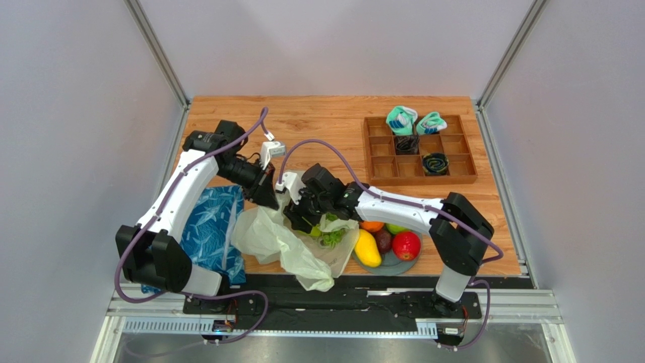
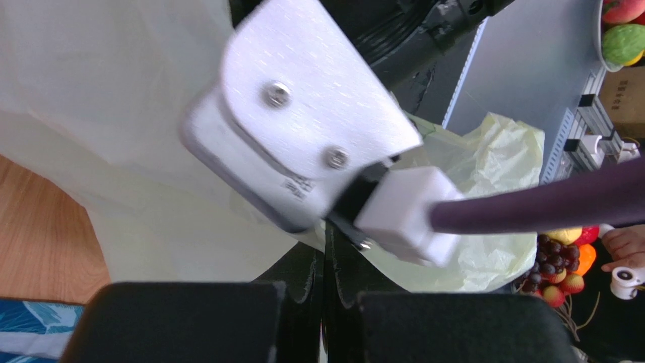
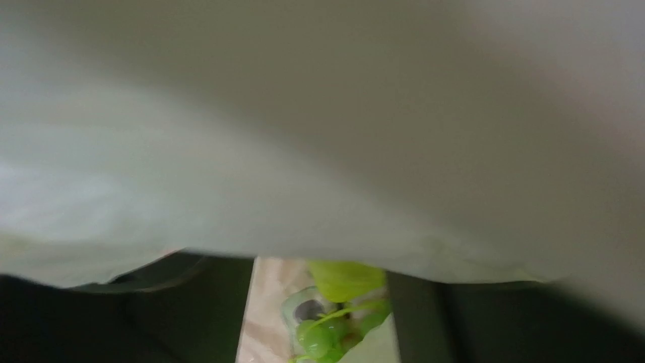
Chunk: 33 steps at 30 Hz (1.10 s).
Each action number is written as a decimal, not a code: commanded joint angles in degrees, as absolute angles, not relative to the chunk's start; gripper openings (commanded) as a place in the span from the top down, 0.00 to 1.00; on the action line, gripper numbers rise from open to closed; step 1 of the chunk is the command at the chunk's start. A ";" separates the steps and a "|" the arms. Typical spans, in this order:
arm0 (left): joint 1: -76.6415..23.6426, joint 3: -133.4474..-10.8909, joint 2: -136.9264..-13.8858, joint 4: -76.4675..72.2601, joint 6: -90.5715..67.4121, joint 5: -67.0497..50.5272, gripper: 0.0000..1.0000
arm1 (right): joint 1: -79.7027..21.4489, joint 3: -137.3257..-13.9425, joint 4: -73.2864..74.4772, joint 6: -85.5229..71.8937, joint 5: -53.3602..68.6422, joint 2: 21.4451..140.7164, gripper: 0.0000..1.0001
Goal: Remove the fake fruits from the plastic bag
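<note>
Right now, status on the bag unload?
Left gripper shut on plastic bag edge. Right gripper open inside bag mouth, over grape bunch. Five fruits already on plate. Bag film drapes across right wrist view.

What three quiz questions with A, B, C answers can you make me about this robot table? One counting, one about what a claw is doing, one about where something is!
1. How many fruits lie on the grey plate?
A. One
B. Five
C. Ten

2. What is the left gripper doing?
A. Standing wide open in the air
B. Holding a banana
C. Pinched shut on the plastic bag

3. Where are the rolled socks?
A. In the wooden tray
B. On the grey plate
C. Inside the plastic bag

Answers:
1 B: an orange, a green, a dark, a red and a yellow fruit sit on the plate.
2 C: its fingers are together on the bag's edge.
3 A: both socks sit in the tray's far compartments.
</note>
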State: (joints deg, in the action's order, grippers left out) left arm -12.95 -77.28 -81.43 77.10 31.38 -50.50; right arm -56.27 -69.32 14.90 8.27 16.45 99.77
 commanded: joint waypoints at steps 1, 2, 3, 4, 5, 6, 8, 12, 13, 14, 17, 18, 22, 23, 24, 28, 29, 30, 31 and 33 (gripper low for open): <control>-12.83 -78.83 -81.30 84.20 32.17 -53.43 1.00 | -56.78 -71.19 9.93 9.57 2.83 100.37 0.29; -12.83 -78.92 -81.21 84.37 32.43 -53.70 1.00 | -56.86 -71.37 9.84 9.67 1.51 100.46 0.14; -12.83 -78.93 -81.12 84.46 32.69 -54.31 1.00 | -56.78 -71.37 9.67 9.67 0.19 101.07 0.07; -12.83 -79.01 -81.21 84.64 32.78 -54.66 1.00 | -56.78 -71.37 10.02 9.67 -1.83 101.42 0.00; -12.83 -79.01 -81.21 85.25 33.57 -55.02 1.00 | -56.78 -71.28 10.11 9.58 -1.93 101.77 0.00; -12.83 -78.84 -81.30 85.43 33.84 -55.72 1.00 | -56.78 -71.11 10.11 9.58 -0.80 102.47 0.00; -12.83 -78.75 -81.39 85.69 34.10 -55.99 1.00 | -56.86 -71.10 10.55 8.97 1.75 103.18 0.00; -12.83 -79.01 -82.00 86.22 34.72 -55.90 1.00 | -57.48 -71.54 11.60 9.66 5.88 105.11 0.00; -12.83 -78.84 -82.00 86.13 34.80 -55.90 1.00 | -57.92 -71.72 12.04 10.02 5.89 106.42 0.00; -12.83 -78.66 -82.09 85.96 34.89 -55.90 1.00 | -58.09 -71.89 12.48 10.19 5.80 107.13 0.00; -12.83 -78.40 -82.09 85.61 34.63 -56.16 1.00 | -58.27 -71.54 12.04 10.46 6.33 109.16 0.00; -12.83 -78.31 -82.09 85.61 34.72 -56.25 1.00 | -58.45 -71.72 12.30 11.16 6.94 109.51 0.00; -12.83 -77.87 -81.91 85.08 34.63 -55.99 1.00 | -58.80 -72.60 10.99 13.00 5.98 110.39 0.24; -12.83 -77.87 -82.00 84.90 34.54 -55.90 1.00 | -58.80 -72.86 11.25 13.53 6.06 110.04 0.28; -12.83 -77.70 -81.91 84.90 34.54 -55.46 1.00 | -58.80 -73.21 12.29 13.97 5.72 109.60 0.32; -12.83 -77.70 -82.18 84.55 34.63 -54.23 1.00 | -58.01 -76.63 21.24 16.08 7.03 105.57 0.56; -12.83 -77.61 -82.18 84.38 34.80 -54.05 1.00 | -57.66 -78.12 23.36 16.61 7.81 104.25 0.58; -12.83 -77.26 -82.26 84.20 34.89 -53.27 1.00 | -57.13 -78.57 26.77 16.61 10.61 101.45 0.59; -12.83 -76.99 -82.18 83.24 34.72 -52.91 1.00 | -55.91 -78.92 28.20 16.52 12.81 99.42 0.61; -12.83 -76.38 -82.26 82.10 34.45 -51.77 1.00 | -54.41 -79.19 31.44 16.52 19.73 93.82 0.63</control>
